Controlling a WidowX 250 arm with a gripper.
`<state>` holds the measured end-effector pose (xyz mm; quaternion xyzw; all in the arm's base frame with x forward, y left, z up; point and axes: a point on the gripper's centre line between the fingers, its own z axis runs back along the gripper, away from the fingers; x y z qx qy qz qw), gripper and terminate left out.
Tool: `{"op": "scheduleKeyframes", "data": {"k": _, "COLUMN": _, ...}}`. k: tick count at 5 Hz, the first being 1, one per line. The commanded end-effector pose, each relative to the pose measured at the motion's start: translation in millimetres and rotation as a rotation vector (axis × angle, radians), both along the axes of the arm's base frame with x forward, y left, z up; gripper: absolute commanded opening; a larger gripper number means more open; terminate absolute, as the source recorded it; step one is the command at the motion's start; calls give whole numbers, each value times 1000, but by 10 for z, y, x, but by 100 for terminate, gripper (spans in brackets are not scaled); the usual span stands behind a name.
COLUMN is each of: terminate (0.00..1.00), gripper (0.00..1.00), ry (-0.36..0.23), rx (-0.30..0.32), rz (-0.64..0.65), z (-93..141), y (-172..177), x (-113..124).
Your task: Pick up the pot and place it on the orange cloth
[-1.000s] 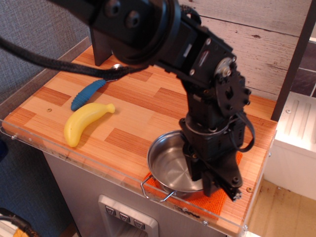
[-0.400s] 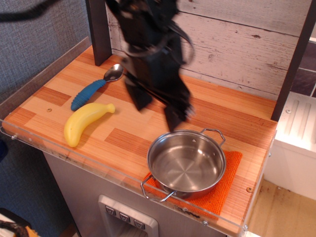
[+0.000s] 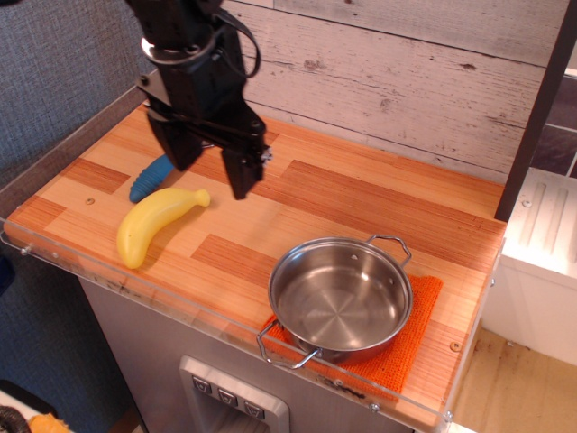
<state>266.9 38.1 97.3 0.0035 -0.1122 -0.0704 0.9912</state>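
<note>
Hanging wide open and empty, the end effector sits above the tabletop near the banana, while the pot rests on the orange cloth.

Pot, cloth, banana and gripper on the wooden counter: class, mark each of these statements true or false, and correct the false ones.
1. The pot sits on the orange cloth. True.
2. The gripper holds the pot by a handle. False: its jaws are open and empty, up above the counter near the banana, well apart from the pot.
3. The banana lies inside the pot. False: it lies on the counter at the left; the pot is empty.
4. A blue spoon handle shows just behind the banana. True.
5. The pot covers the cloth completely. False: orange shows past the pot's right and front sides.
</note>
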Motion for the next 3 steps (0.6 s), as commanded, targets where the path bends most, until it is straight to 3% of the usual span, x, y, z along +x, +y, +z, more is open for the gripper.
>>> {"op": "scheduleKeyframes", "data": {"k": 1, "terminate": 0, "gripper": 100, "ry": 44, "rx": -14, "rz": -21, "z": 38, "y": 143, "x": -71}}
{"op": "scheduleKeyframes", "data": {"k": 2, "terminate": 0, "gripper": 100, "ry": 44, "rx": -14, "rz": -21, "z": 38, "y": 143, "x": -71}}
{"op": "scheduleKeyframes", "data": {"k": 3, "terminate": 100, "gripper": 100, "ry": 44, "rx": -14, "rz": -21, "z": 38, "y": 143, "x": -71}}
